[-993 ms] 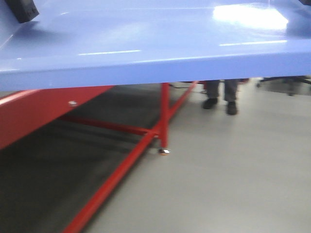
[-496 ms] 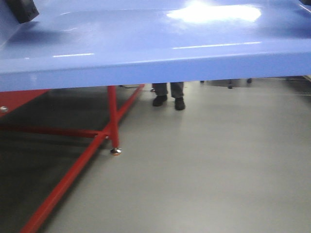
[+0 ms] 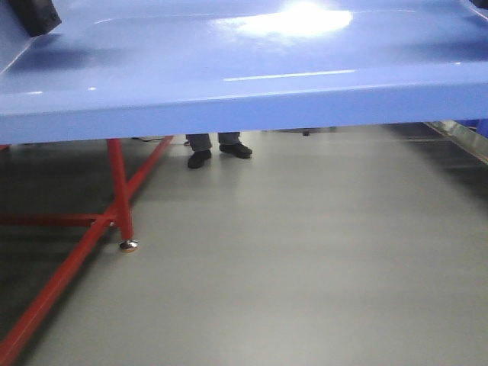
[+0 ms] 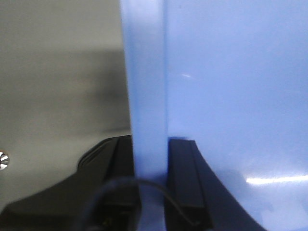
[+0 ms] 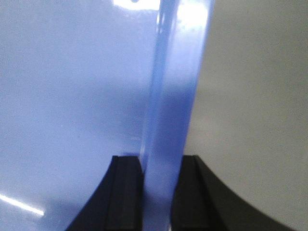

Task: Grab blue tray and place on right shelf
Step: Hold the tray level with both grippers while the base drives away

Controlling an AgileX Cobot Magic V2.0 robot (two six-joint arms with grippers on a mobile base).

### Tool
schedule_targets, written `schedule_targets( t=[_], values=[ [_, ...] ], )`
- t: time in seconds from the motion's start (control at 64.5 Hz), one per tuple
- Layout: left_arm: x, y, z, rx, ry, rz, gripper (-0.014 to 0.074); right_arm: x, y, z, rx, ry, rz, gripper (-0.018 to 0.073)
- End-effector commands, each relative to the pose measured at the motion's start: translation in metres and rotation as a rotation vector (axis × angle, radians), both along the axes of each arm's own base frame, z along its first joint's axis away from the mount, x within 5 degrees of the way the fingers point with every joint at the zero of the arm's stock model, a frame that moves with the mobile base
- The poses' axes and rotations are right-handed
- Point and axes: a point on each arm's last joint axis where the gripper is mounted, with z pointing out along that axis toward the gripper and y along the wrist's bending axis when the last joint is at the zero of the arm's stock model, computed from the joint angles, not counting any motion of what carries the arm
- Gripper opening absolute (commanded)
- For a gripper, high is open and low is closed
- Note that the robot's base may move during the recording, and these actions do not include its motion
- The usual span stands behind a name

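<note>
Leftward across the front view go the red leg point(image 3: 118, 191) of the surface and the dark shoes point(image 3: 217, 152) behind it. Both sit nearer the left side than half a second ago, and the glare on the blue tray point(image 3: 244, 84) has slid left too. A strip of pale metal rail point(image 3: 457, 141) now shows at the far right.

That view alone gives the setting. The tray fills its top, held in the air above smooth grey floor point(image 3: 305, 267) and clear of the surface's edge. Its plastic is glossy, and the near rim is one flat band. The painted leg ends in a small shiny foot point(image 3: 128, 245).

How the tray is held shows only at the wrists. On the left, the left tool point(image 4: 150, 144) is clamped on the tray's rim. Matte black fingers point(image 4: 183, 168) press either side of the pale, upright strip, and a thin black cable point(image 4: 144, 185) loops across them. On the right, the right tool point(image 5: 158, 163) grips the opposite rim the same way, with squared black pads point(image 5: 126, 166) tight against the plastic.
</note>
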Motion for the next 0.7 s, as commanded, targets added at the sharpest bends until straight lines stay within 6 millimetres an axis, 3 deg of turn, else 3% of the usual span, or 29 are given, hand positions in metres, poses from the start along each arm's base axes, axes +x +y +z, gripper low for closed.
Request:
schedule_targets(
  t=[0.0,0.683],
  values=[
    [-0.0131,0.0090,0.0104,0.062,0.017,-0.028,-0.0048,-0.0034,-0.0054,0.0187,-0.003,-0.118,0.008,0.0057],
    [-0.0131,0.0090,0.0104,0.062,0.017,-0.028,-0.0048,-0.0034,-0.0054,0.0187,-0.003,-0.118,0.008,0.0057]
  ],
)
